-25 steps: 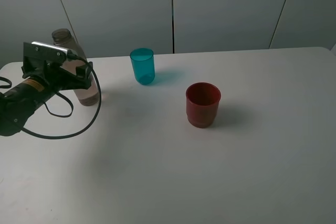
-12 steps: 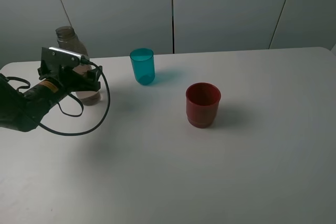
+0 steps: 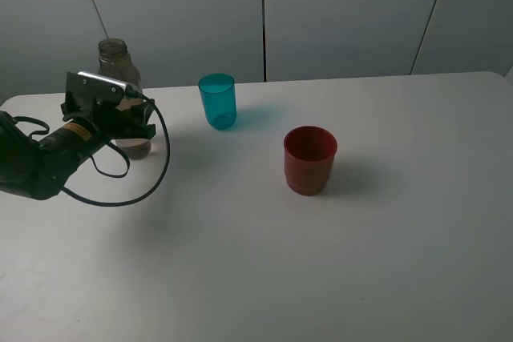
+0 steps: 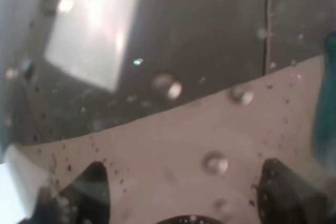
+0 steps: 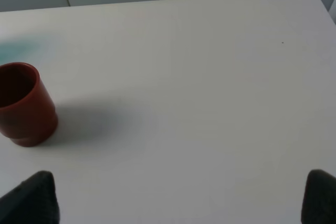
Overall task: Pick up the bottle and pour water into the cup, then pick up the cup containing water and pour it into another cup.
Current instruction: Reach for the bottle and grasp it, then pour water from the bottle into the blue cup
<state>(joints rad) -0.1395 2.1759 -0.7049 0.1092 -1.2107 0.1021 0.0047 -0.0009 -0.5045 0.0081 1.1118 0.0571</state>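
Near the far left corner of the table (image 3: 240,278): the bottle (image 3: 115,52) (image 4: 157,145), upright and open at the neck, clamped low on its body between the fingers of the left gripper (image 3: 132,122). Hard to say whether resting on the tabletop or raised just off it. From the left wrist, nearly the whole view filled by its clear brownish wall, beaded with droplets (image 4: 215,162), with a dark fingertip (image 4: 92,192) close on either side. Water level not readable in either view.

Farther along the far edge, toward its middle: the cup (image 3: 217,102), teal, upright, mouth open, apart from the bottle. Contents not to be made out through the tinted wall.

Closer to the table's middle, nearer the front edge than the teal one: another cup (image 3: 310,159) (image 5: 23,106), dark red, upright on its stepped base, well apart from both other containers. Interior in shadow from above; from the right wrist only the red inner wall near the rim showing, the bottom hidden.

Visible only in its own wrist view: the right gripper (image 5: 176,200), fingertips (image 5: 31,198) spread wide, bare tabletop between them, gripping nothing.
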